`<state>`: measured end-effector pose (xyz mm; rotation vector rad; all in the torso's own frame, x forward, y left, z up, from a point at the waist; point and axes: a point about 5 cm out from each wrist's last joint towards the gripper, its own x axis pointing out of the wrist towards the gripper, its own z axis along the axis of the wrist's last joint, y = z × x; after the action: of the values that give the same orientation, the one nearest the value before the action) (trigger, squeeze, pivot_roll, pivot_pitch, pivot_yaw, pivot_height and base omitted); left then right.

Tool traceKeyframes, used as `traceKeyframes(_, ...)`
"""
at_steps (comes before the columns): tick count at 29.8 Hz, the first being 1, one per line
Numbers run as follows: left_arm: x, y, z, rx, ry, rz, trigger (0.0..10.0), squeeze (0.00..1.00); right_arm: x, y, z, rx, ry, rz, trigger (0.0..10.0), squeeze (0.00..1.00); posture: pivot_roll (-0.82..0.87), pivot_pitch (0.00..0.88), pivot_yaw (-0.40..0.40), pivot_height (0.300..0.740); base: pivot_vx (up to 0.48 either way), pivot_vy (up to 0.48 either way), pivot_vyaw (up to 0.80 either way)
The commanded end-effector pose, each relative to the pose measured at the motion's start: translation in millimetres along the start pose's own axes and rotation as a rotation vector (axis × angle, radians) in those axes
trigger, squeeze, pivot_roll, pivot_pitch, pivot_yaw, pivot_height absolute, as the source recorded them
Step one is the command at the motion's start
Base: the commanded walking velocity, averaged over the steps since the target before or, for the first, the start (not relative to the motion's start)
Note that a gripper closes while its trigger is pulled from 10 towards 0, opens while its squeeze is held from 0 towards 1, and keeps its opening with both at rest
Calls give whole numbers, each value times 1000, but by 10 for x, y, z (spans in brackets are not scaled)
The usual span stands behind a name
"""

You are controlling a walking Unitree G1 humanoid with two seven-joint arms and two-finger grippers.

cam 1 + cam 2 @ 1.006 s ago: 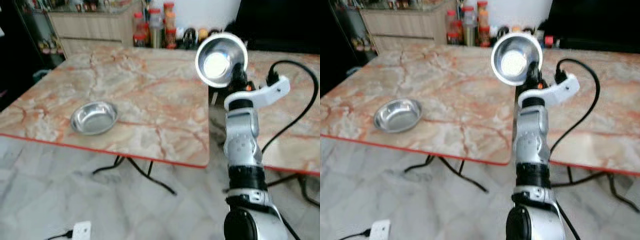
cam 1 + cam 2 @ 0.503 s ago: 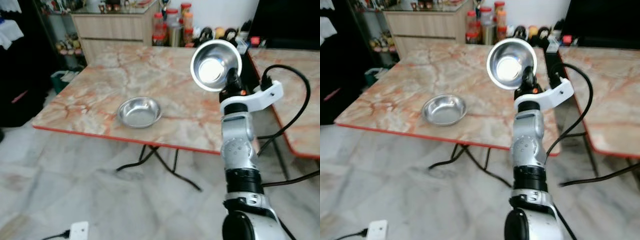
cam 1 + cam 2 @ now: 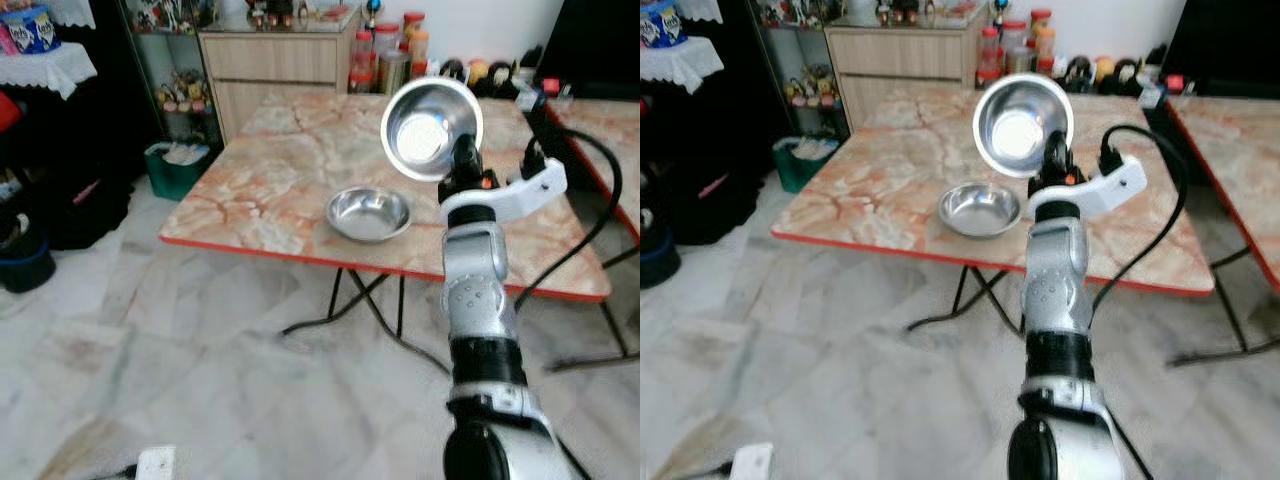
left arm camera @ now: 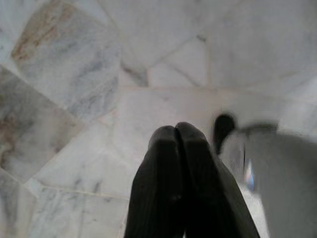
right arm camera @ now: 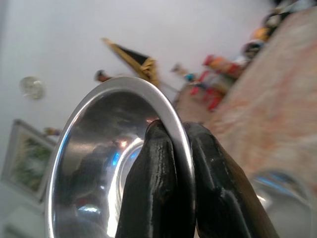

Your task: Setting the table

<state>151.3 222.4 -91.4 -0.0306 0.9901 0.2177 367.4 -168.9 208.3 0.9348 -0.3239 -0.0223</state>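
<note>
the right end effector [image 3: 458, 165] is raised upright, its two fingers [image 5: 158, 163] pinched on the rim of a steel bowl [image 3: 431, 115], which stands on edge with its hollow facing the head camera. the tabletop [image 3: 280, 190] lies ahead of and below this end effector, a second steel bowl [image 3: 369, 212] resting on it just below and to the left. the left end effector [image 4: 177, 144], fingers pressed together and holding nothing, hangs over the floor, so the right arm is the nearer one.

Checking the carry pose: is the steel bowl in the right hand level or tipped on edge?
Tipped on edge. The held bowl stands upright with its empty inside facing the camera, the right hand pinching its rim, above the table.
</note>
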Motion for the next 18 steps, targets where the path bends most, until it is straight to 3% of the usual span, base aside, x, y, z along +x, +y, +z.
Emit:
traceKeyframes(1,2,77,28,21,2,21,10000,0,39,160,-6,7,-1,48,10000,0,25,5,17,740,0,0,0)
traceKeyframes(13,9,-10,47,11,-16,14,10000,0,34,131,-14,7,3,39,10000,0,29,14,15,740,0,0,0)
traceKeyframes(18,11,-14,60,23,-18,17,10000,0,39,100,-7,1,1,28,10000,0,32,14,15,740,233,0,0)
